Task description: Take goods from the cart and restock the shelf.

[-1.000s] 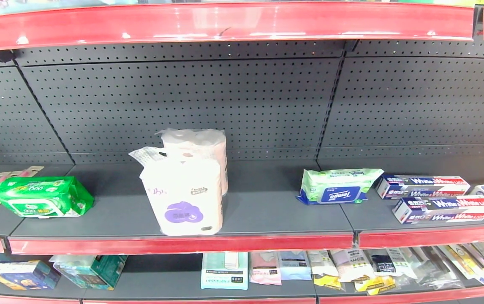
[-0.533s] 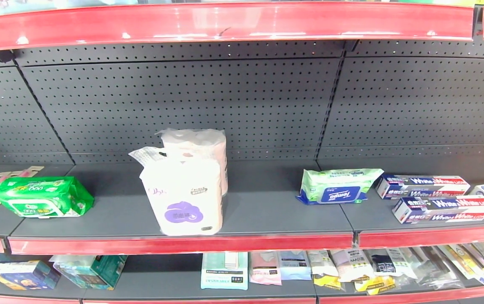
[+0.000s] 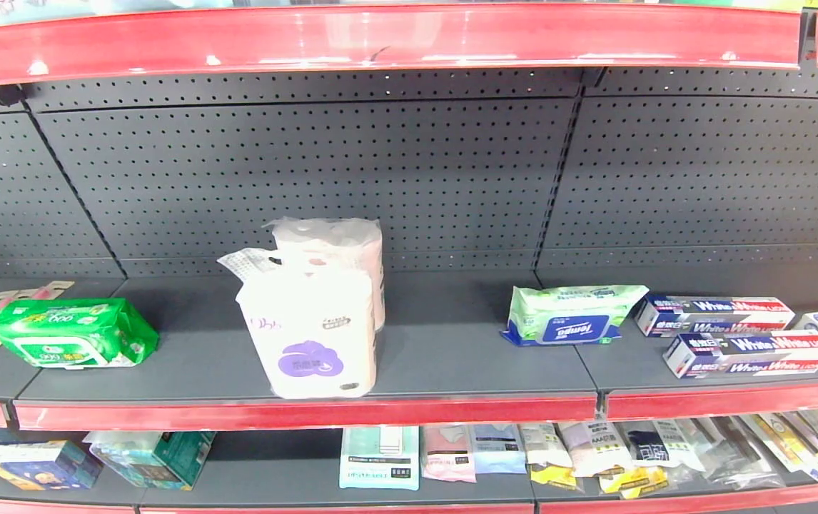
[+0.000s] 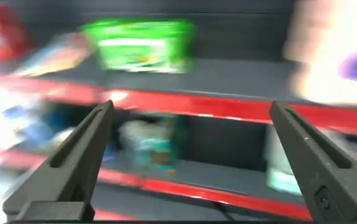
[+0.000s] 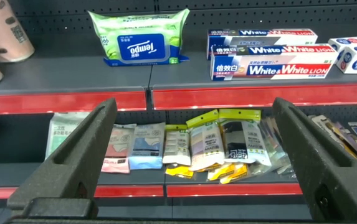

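The shelf [image 3: 452,357] contents match the earlier frames: no item has shifted. The soft, white, film-wrapped roll pack [image 3: 316,335] stands upright near the front lip of the dark metal shelf. A glossy green wipes pack [image 3: 73,332] lies flat to its left, and cardboard toothpaste boxes [image 3: 737,353] lie to the right. The left gripper [image 4: 192,109] and right gripper [image 5: 195,102] face the shelf front, level, jaws wide, holding nothing.
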You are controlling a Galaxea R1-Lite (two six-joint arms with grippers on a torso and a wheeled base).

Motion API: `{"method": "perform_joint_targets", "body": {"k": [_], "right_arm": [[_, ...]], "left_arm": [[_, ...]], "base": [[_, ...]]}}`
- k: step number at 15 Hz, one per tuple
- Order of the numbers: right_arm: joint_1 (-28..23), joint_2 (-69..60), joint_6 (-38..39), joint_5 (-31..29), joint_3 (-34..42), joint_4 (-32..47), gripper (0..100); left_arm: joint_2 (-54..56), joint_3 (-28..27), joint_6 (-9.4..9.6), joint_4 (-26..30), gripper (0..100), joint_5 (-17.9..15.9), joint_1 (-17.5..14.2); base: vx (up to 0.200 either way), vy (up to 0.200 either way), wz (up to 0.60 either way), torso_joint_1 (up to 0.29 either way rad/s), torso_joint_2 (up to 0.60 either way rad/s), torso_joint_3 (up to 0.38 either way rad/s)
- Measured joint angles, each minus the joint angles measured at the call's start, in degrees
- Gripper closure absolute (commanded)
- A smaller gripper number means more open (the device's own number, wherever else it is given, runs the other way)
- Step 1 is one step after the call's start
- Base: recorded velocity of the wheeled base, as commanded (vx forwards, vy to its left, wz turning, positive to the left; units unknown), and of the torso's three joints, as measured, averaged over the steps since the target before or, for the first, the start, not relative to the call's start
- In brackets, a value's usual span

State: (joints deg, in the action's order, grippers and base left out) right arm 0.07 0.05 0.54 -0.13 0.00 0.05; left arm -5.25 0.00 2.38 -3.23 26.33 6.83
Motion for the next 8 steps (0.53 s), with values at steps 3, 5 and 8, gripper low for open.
{"method": "perform_joint_targets", "body": {"k": [3, 5, 8], "right_arm": [[0.0, 0.0, 0.0, 0.06, 0.0, 0.0, 0], [0.0, 0.0, -0.05, 0.13, 0.0, 0.0, 0], [0.0, 0.0, 0.0, 0.16, 0.0, 0.02, 0]], "left_arm": [[-1.49, 0.0, 5.01, 0.01, 0, 0.77, 0.33], [-3.61, -0.05, 6.22, 0.01, 0, 0.68, -0.63], [-5.3, -0.13, 6.6, 0.0, 0, 0.76, -9.03]], "base": [[0.0, 0.0, 0.0, 0.0, 0.0, 0.0], [0.0, 0.0, 0.0, 0.0, 0.0, 0.0], [0.0, 0.0, 0.0, 0.0, 0.0, 0.0]]}}
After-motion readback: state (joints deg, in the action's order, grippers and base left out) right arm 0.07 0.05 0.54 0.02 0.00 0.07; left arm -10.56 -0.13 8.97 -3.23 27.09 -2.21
